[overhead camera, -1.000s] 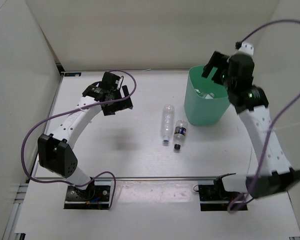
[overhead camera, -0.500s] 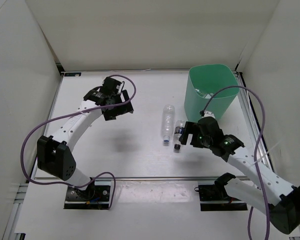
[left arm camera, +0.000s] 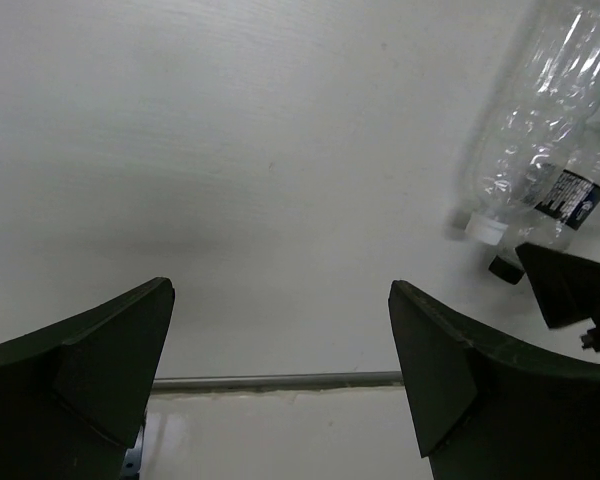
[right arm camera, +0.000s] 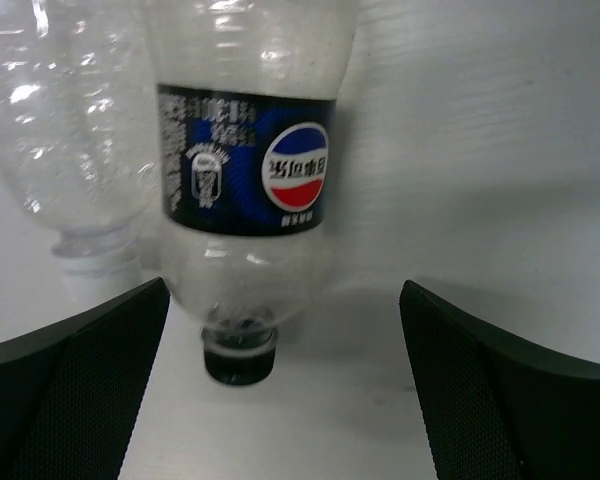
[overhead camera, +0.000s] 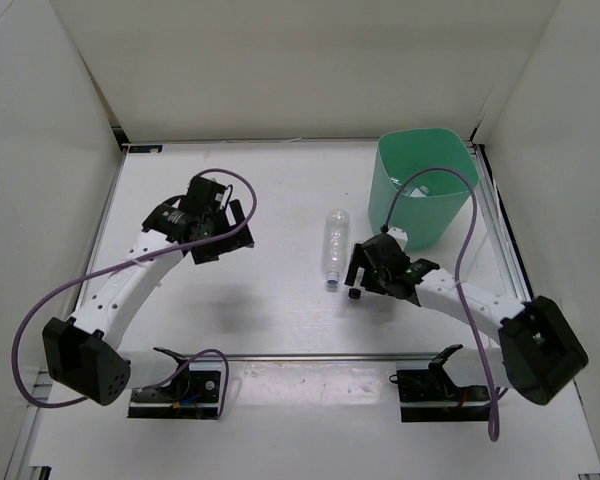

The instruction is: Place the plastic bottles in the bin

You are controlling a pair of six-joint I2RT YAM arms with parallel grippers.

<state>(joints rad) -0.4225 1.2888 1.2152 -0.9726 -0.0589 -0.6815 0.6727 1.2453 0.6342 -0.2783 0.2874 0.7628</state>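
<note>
While the left gripper [left arm camera: 280, 385] hangs wide open and empty over bare table [overhead camera: 230, 300] on the left, the real work's further right. The longer unlabelled bottle [overhead camera: 333, 243] lies mid-table with the dark-labelled bottle [right arm camera: 245, 190] just beside it, maybe touching. The right gripper [right arm camera: 280, 310] is spread wide around its neck end and isn't gripping anything yet. I'd close on the labelled body rather than the taper, without nudging the neighbour. The bin [overhead camera: 442, 222] sits in the far right corner by the side wall [overhead camera: 550, 150], so lift high enough to clear the rim.
</note>
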